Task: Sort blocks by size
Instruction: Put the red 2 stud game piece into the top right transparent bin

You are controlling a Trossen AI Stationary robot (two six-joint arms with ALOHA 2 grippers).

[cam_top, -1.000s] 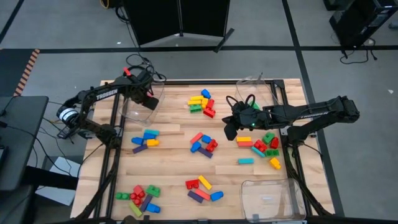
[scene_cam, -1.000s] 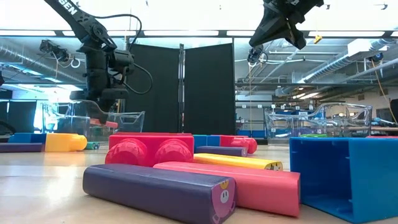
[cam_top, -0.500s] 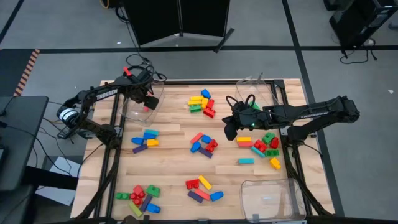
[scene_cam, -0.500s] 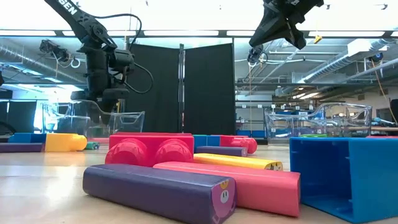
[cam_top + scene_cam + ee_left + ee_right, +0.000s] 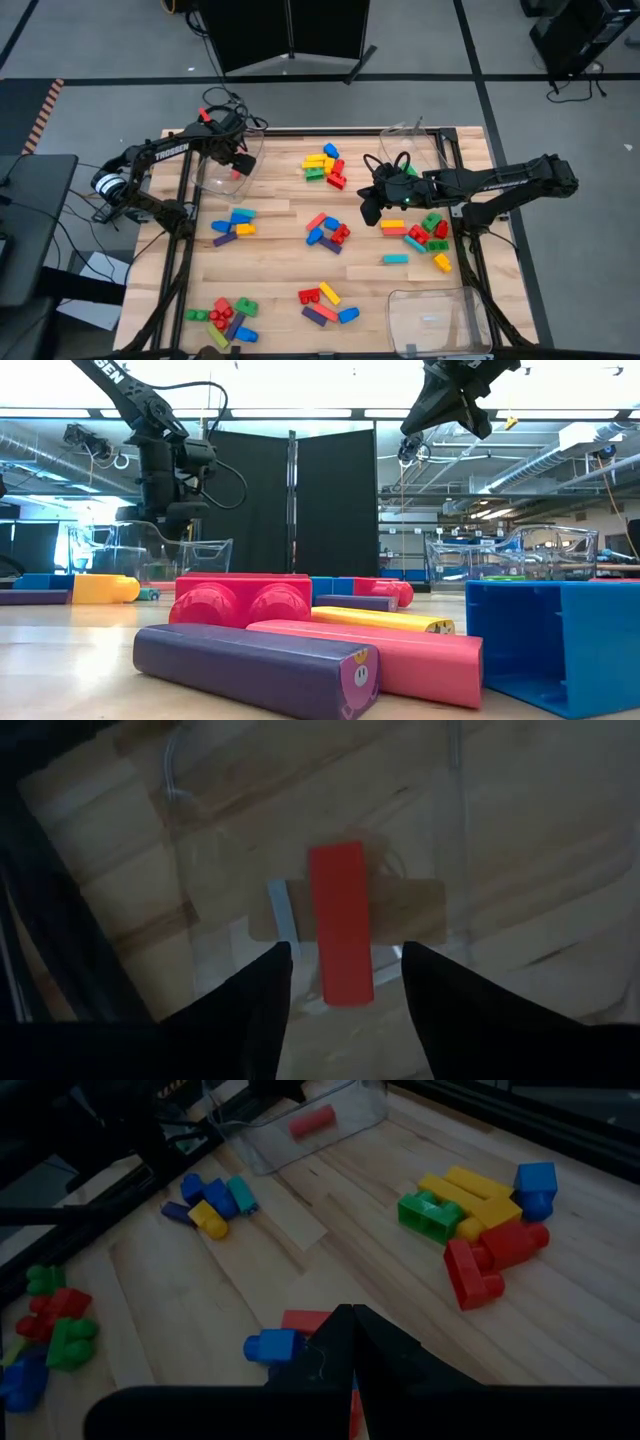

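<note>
seen from the high view, where the wooden table (image 5: 280,290) carries everything: a clear bin (image 5: 222,168) at the far left corner, with the left gripper (image 5: 238,160) poised over it and a red bar (image 5: 236,172) just visible inside. another clear bin (image 5: 422,150) at the far right corner, contents impossible to tell. a third clear bin (image 5: 432,318) at the near right corner, nothing coloured showing in it. the blocks (image 5: 325,166) scattered in clusters: one by the far edge at the middle, one mid-table, one toward the left edge, one at the near left corner, one by the near edge, one along the right edge. the right gripper (image 5: 370,208) hanging above the table between the mid-table cluster and the right-edge cluster, gripping nothing.

in the low view, the left gripper (image 5: 172,525) lowered to the rim of its bin (image 5: 200,556); the right gripper (image 5: 432,415) raised high, fingers pressed together.

through the left wrist view, fingers (image 5: 262,1000) spread apart, the red bar (image 5: 341,935) lying loose on the bin floor (image 5: 420,905) between them, untouched.

through the right wrist view, fingers (image 5: 345,1342) closed tight with nothing pinched; beyond, the left bin (image 5: 310,1120) with the red bar (image 5: 312,1122) inside.
</note>
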